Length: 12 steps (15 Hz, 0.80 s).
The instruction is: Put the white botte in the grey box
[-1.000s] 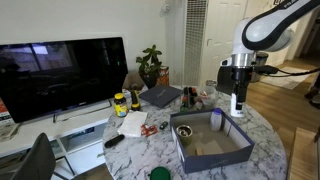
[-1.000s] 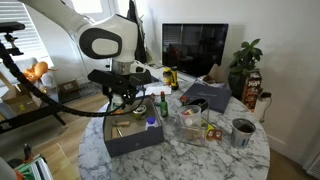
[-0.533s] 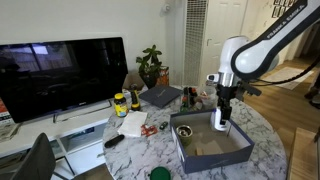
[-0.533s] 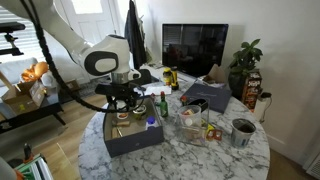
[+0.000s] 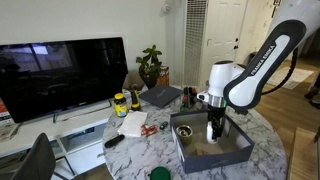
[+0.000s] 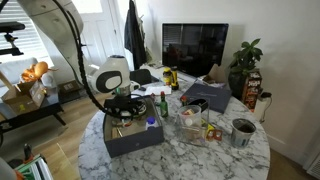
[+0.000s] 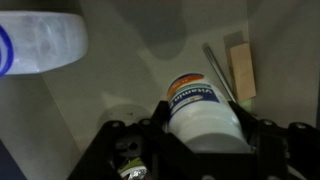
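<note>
My gripper (image 7: 205, 128) is shut on the white bottle (image 7: 203, 108), which has a blue and orange label. In the wrist view the bottle is seen against the pale floor of the grey box (image 7: 130, 90). In both exterior views the gripper (image 5: 212, 131) (image 6: 124, 109) is low inside the grey box (image 5: 236, 150) (image 6: 138, 142), near its far wall. The bottle is mostly hidden by the fingers there. A wooden block (image 7: 240, 70) and a thin stick (image 7: 217, 72) lie on the box floor just beyond the bottle.
A clear bottle with a blue cap (image 7: 38, 45) (image 6: 152, 124) stands at the box's edge. A dark laptop-like slab (image 5: 160, 96), a yellow-labelled bottle (image 5: 120, 103), a clear container (image 6: 193, 122), a metal cup (image 6: 241, 131) and a plant (image 5: 151, 66) surround the box.
The arm has come down and towards the table's middle with the white bottle, from above the box's far side to low inside the box.
</note>
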Available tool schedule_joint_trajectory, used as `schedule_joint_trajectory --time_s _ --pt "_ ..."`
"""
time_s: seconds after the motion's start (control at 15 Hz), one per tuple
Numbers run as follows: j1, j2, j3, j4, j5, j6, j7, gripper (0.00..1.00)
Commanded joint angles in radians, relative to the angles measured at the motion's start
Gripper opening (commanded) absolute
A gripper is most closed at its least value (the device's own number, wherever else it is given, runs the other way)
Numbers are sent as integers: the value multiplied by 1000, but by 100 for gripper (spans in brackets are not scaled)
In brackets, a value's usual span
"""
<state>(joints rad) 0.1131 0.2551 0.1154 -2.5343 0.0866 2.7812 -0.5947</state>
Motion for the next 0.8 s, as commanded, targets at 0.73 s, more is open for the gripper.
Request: schedule_joint_trajectory --time_s 0.73 --pt "3 96 -58 47 -319 214 198 36"
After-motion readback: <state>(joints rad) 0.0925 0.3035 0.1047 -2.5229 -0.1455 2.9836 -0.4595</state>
